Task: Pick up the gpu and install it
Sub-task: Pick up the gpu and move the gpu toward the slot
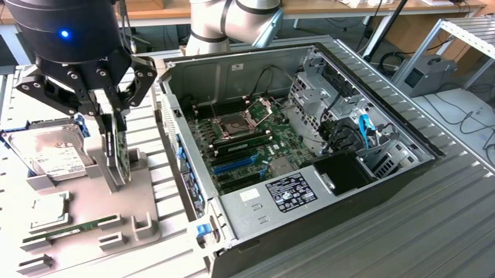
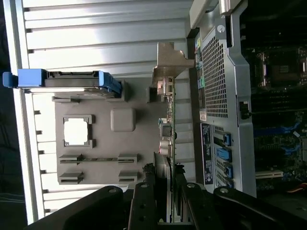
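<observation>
Exterior view has the gpu (image 1: 118, 152) standing on edge in a slot of the grey holder tray (image 1: 147, 220), with the gripper (image 1: 113, 113) narrowed onto its upper edge, fingers pressed to both faces. A hard drive (image 1: 50, 153) sits beside it in the tray. The open computer case (image 1: 224, 75) lies to the exterior view's right on a ribbed metal table (image 1: 433, 231). Desks and cables stand behind.
</observation>
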You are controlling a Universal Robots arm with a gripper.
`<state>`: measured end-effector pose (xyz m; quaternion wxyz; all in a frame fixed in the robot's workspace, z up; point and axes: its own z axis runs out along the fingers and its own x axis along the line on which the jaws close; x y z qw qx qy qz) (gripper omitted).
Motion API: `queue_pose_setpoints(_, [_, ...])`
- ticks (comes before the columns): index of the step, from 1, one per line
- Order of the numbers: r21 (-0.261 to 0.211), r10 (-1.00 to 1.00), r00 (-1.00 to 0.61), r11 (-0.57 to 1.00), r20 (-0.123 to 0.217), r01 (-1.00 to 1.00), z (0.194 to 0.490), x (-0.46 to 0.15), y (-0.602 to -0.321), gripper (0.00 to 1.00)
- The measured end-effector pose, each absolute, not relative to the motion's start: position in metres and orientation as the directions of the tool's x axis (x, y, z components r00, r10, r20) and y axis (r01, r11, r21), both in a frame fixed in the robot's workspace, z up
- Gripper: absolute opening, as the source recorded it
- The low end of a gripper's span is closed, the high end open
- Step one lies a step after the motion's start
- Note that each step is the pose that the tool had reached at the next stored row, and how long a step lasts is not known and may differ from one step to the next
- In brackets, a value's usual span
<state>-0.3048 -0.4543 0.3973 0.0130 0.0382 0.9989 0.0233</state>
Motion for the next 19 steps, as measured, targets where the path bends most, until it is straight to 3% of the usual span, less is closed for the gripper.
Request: queue_pose_setpoints(19, [0.051, 0.077, -0.997, 0.996, -0.024, 0.076, 0.4043, -0.3048, -0.4543, 0.26])
